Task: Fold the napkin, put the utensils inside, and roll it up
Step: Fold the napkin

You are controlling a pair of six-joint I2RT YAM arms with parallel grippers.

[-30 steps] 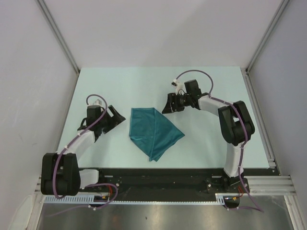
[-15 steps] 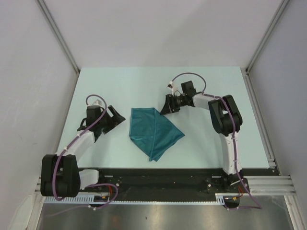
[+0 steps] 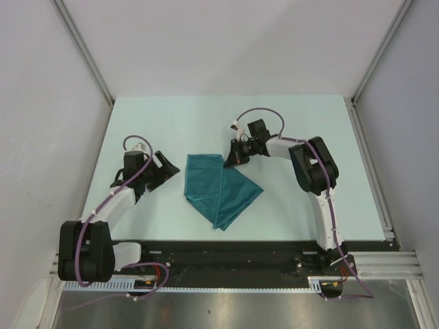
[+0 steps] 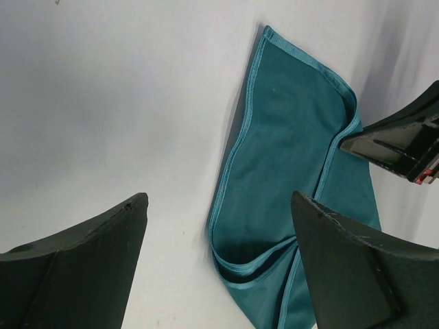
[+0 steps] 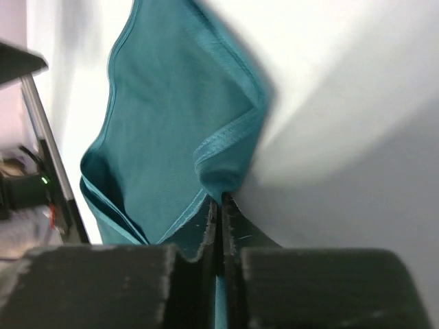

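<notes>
The teal napkin point(image 3: 218, 188) lies folded in layers on the table's middle. My right gripper point(image 3: 230, 160) is at its far right corner, shut on that corner; in the right wrist view the cloth point(image 5: 175, 116) is pinched between the jaws of the right gripper point(image 5: 219, 200), with a strip of teal showing through the slit. My left gripper point(image 3: 167, 170) hovers just left of the napkin, open; in the left wrist view the left gripper point(image 4: 219, 205) has its fingers spread with the napkin's point(image 4: 288, 157) edge between them, untouched. The utensils are out of view.
The pale table point(image 3: 171, 123) is bounded by grey walls at left, right and back. A black rail point(image 3: 219, 250) runs along the near edge where both arm bases sit. The right gripper's tip point(image 4: 401, 137) shows in the left wrist view.
My right gripper moved left to the napkin's far corner and shut on it. The left arm has stayed still.
</notes>
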